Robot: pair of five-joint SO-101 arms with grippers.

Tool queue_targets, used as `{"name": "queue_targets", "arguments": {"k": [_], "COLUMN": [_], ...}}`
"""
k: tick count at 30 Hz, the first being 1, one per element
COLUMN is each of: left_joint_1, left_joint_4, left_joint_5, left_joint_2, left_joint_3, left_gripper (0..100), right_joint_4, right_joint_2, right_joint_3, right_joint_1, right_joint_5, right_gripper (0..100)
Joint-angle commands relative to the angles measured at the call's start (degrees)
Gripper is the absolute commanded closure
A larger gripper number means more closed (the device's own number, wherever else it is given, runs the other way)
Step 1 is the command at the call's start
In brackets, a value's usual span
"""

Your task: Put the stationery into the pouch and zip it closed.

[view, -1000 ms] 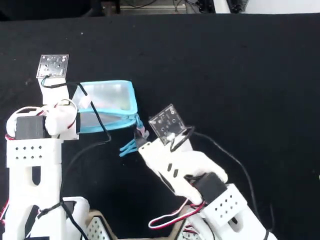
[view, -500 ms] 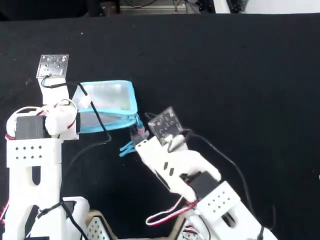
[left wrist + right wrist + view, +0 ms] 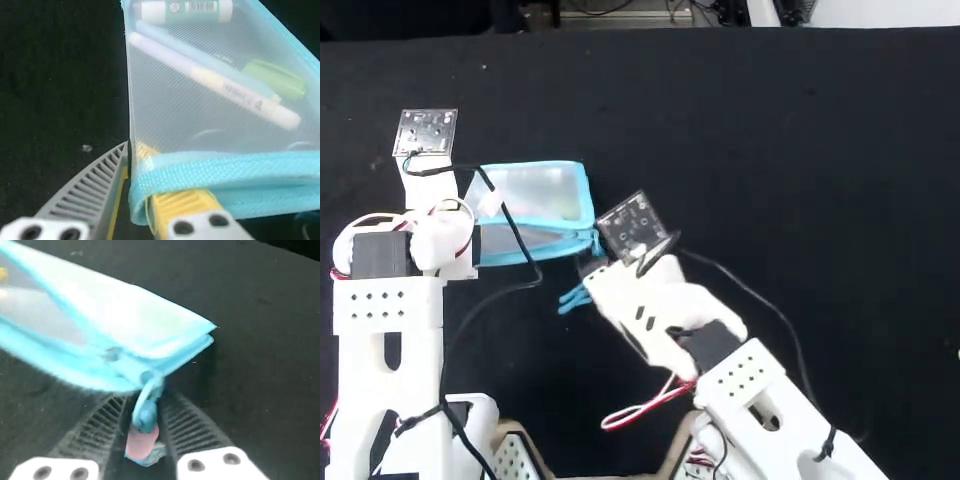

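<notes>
Your left gripper (image 3: 134,152) is clamped on one end of the pouch (image 3: 535,190), with the stationery (image 3: 210,85) inside. Your right gripper (image 3: 144,402) pinches the zipper pull (image 3: 142,422) at the pouch's far corner. The likely risk is the small pull slipping out, or a tug dragging the pouch loose.

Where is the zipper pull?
In the right wrist view, the zipper pull hangs at a corner of the pouch, between the fingers of the right gripper.

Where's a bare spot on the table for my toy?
The wide black table right of the pouch is bare, and so is the strip beyond the pouch. It's crowded in front, where the left claw and right claw grip the pouch.
</notes>
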Motion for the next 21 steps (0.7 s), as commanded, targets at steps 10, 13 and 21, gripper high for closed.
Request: {"name": "queue_targets", "arguments": {"k": [10,13,21], "left_joint_1": [-0.31,-0.31,-0.31], "left_joint_4": [0.26,0.26,0.35], "left_joint_5": [0.53,0.53,0.53], "left_joint_2": [0.44,0.44,0.44], "left_joint_3": [1.45,1.45,1.45], "left_gripper": [97,97,97], "right_joint_4": [9.76,10.73,3.08], "right_joint_2": [-16.22,-18.77,-14.29], "right_joint_3": [-3.38,-2.59,1.63], "right_joint_1": [3.78,2.73,1.58], "right_joint_5": [0.44,0.44,0.44], "right_gripper": [95.4,95.2,85.5]}}
